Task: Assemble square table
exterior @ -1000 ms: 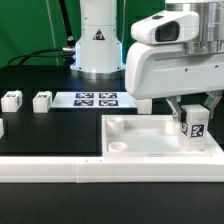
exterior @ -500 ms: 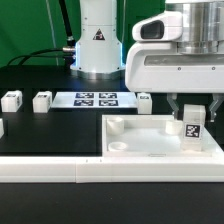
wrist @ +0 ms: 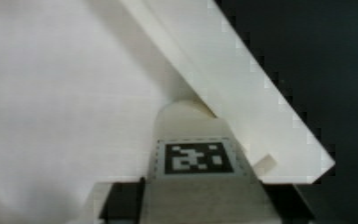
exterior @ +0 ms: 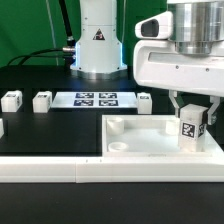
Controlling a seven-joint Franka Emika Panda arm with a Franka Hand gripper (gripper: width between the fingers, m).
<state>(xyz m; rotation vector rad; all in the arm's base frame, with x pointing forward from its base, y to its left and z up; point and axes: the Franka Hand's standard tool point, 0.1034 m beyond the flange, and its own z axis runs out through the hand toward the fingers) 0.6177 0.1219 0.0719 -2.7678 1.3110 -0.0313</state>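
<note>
The white square tabletop [exterior: 140, 140] lies on the black table at the exterior view's right, with raised rim and a round corner socket [exterior: 116, 127]. My gripper [exterior: 192, 118] is shut on a white tagged leg [exterior: 192, 129], held upright over the slab's near right corner. In the wrist view the leg [wrist: 197, 150] sits between my dark fingers [wrist: 126, 200], its tag facing the camera, beside the slab's rim [wrist: 229, 70]. Other legs lie at the exterior view's left [exterior: 12, 100] [exterior: 42, 100], and one [exterior: 145, 99] behind the slab.
The marker board [exterior: 95, 99] lies flat near the robot base [exterior: 97, 45]. A long white rail [exterior: 100, 170] runs along the front edge. Another white part [exterior: 2, 128] shows at the left edge.
My gripper with the leg has turned a good way in place over the slab's corner. Nothing else moved.
</note>
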